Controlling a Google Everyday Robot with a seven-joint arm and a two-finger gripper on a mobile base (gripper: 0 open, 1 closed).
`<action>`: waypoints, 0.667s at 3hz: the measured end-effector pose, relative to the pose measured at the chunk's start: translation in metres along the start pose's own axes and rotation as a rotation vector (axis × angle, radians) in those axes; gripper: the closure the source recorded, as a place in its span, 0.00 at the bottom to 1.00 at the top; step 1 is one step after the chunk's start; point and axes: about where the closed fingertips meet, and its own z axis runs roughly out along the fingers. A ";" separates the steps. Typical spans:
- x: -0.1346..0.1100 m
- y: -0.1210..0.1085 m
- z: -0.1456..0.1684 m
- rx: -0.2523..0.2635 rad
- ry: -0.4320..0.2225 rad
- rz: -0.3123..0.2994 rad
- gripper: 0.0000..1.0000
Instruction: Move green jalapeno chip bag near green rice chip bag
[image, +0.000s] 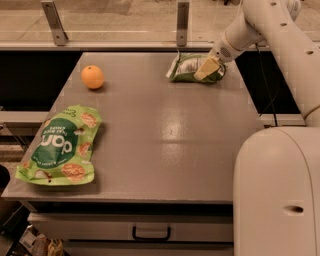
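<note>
The green jalapeno chip bag (185, 68), small and crinkled with a white text panel, lies at the far right of the grey table (165, 150). My gripper (207, 67) is at the bag's right end, down on it, and hides that end. The green rice chip bag (62, 145), a large flat pouch with white letters and pictures of chips, lies at the table's near left corner, far from the jalapeno bag.
An orange (93, 77) sits at the far left of the table. My arm (265, 25) reaches in from the upper right. My white base (277, 190) fills the near right. A rail with metal posts (182, 22) runs behind the table. A drawer handle (151, 233) is below the front edge.
</note>
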 end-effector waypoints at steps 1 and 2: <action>0.000 0.001 0.004 -0.006 0.002 0.000 0.65; 0.000 0.002 0.007 -0.010 0.003 0.000 0.88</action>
